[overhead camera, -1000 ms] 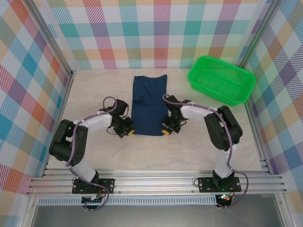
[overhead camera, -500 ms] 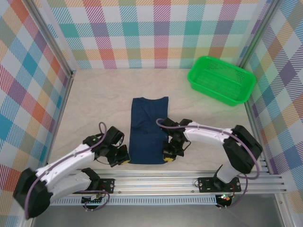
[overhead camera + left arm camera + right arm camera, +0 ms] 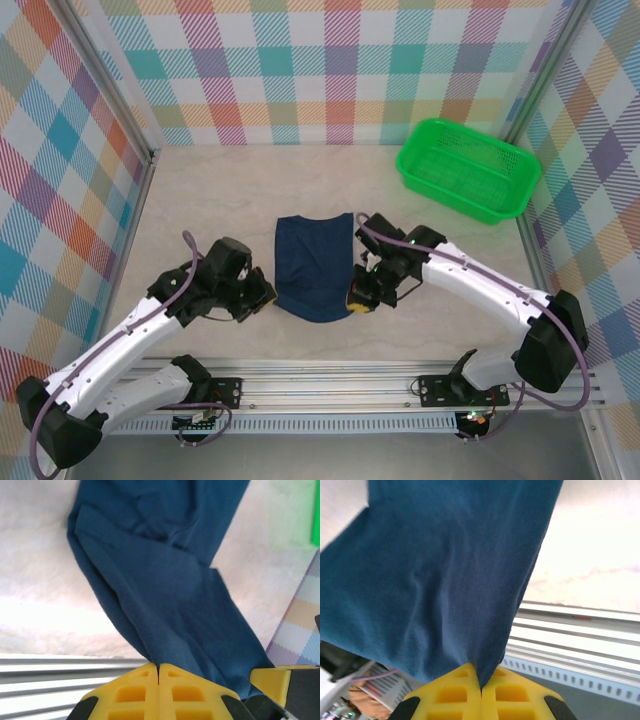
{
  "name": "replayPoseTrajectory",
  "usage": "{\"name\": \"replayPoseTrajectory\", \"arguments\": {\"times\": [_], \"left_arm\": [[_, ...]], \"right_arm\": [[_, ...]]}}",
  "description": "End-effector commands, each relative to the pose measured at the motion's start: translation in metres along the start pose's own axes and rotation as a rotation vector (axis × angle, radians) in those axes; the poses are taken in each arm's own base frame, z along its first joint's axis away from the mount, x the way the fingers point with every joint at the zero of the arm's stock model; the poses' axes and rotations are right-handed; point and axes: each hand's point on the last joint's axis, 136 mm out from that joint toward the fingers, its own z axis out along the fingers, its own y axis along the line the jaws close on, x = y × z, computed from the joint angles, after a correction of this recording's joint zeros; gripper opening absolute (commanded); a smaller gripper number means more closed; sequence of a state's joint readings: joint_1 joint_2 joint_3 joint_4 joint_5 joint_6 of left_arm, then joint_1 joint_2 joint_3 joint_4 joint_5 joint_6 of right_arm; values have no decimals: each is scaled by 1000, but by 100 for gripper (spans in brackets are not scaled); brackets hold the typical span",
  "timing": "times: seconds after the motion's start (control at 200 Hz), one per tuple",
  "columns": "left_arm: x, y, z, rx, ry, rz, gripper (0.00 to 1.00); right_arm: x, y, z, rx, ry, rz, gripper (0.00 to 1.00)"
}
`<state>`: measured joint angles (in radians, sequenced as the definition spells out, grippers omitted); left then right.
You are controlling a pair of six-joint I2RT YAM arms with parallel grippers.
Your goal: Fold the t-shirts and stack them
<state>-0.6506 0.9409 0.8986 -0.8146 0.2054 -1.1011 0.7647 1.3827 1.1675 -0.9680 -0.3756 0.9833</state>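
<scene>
The t-shirt [image 3: 315,262], dark navy, hangs between both grippers with its far end on the table and its near end lifted and sagging in a curve. My left gripper [image 3: 264,297] is shut on the near left corner. My right gripper [image 3: 357,297] is shut on the near right corner. In the left wrist view the yellow fingers [image 3: 145,690] pinch the t-shirt [image 3: 170,575] edge at the gripper [image 3: 158,667] tips. The right wrist view shows the t-shirt [image 3: 445,570] bunched into the shut gripper [image 3: 481,674]. No print is visible.
A green plastic basket [image 3: 468,168] stands at the back right, apart from the cloth. The aluminium rail [image 3: 330,385] runs along the near table edge, just under the lifted hem. Checked walls close in the left, back and right sides.
Both grippers dragged the shirt toward the near edge, then rose and moved back with its near corners. The cloth now looks shorter, its near end lifted off the table.
</scene>
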Motion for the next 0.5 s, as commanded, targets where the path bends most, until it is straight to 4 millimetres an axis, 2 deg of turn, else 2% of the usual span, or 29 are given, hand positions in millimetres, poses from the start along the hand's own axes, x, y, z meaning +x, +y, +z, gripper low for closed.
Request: {"name": "replayPoseTrajectory", "arguments": {"times": [0.0,0.24,0.495], "left_arm": [[-28,-15,-11,-3,-95,0,0],[-70,-45,-14,-3,-165,8,0],[-110,-55,2,-14,-193,-14,0]], "right_arm": [[-18,4,-13,8,-30,25,0],[-68,30,-29,-56,-80,48,0],[-115,50,-37,-93,-130,54,0]]}}
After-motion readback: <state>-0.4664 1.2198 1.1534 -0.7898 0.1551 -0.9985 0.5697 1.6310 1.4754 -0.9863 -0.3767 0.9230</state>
